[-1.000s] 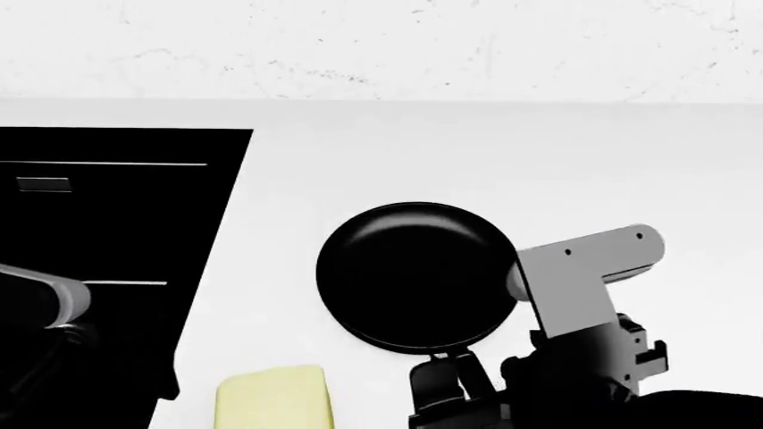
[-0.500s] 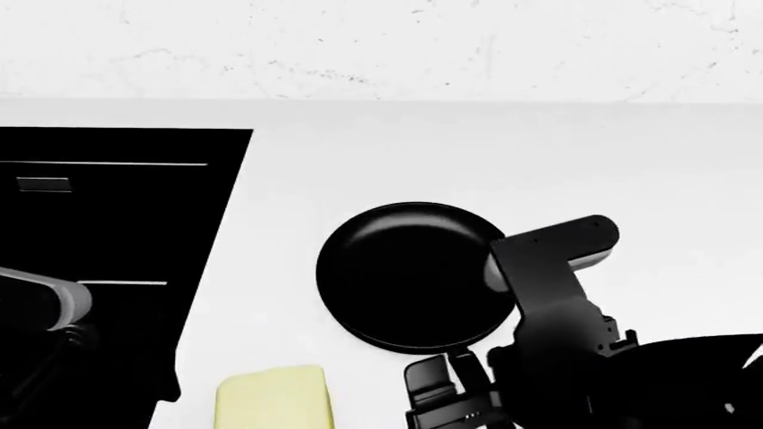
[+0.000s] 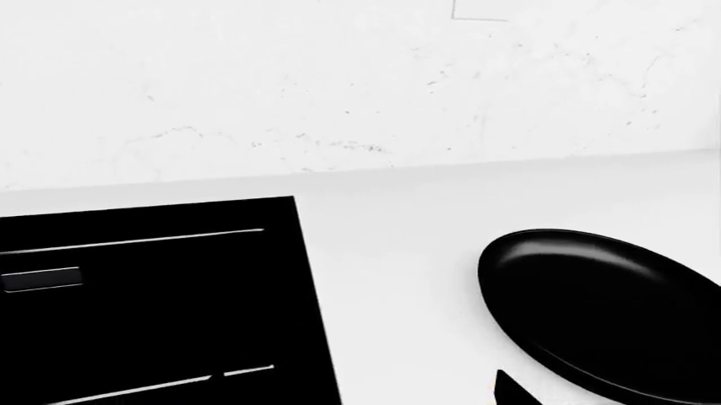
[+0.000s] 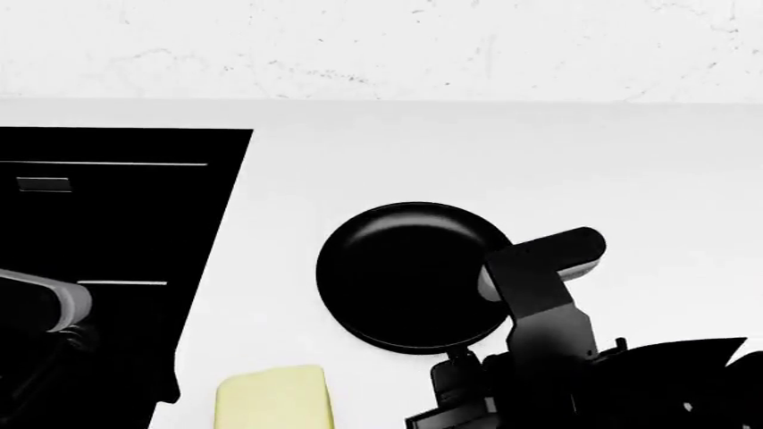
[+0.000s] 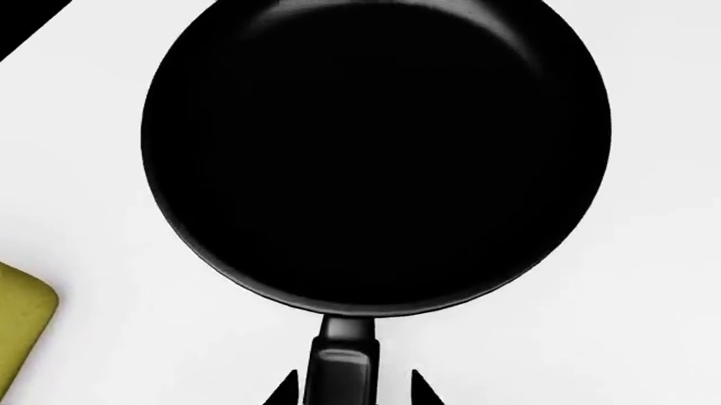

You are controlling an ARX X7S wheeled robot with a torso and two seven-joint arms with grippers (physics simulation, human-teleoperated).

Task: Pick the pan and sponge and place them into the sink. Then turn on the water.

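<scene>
The glossy black pan [image 4: 412, 277] lies flat on the white counter, its short handle [image 5: 341, 363] pointing toward me. My right gripper [image 5: 351, 392] is open, one fingertip on each side of the handle with a gap on both sides; it also shows at the handle's end [image 4: 459, 382]. The pale yellow sponge [image 4: 272, 398] lies left of the handle, near the front edge. The black sink [image 4: 120, 223] fills the left. My left gripper [image 3: 360, 390] hovers open by the sink's right edge, with only one dark fingertip [image 3: 509, 393] plainly seen. No tap or water is in view.
A white speckled wall [image 4: 381, 45] runs along the back of the counter. White counter [image 4: 620, 161] stretches right of and behind the pan. My left forearm [image 4: 42, 304] hangs over the sink basin. An overflow slot [image 4: 43, 185] marks the sink's far wall.
My right forearm has swung left over the pan's right rim, and the right gripper has shifted slightly right, onto the handle. Pan, sponge and left arm stay put.
</scene>
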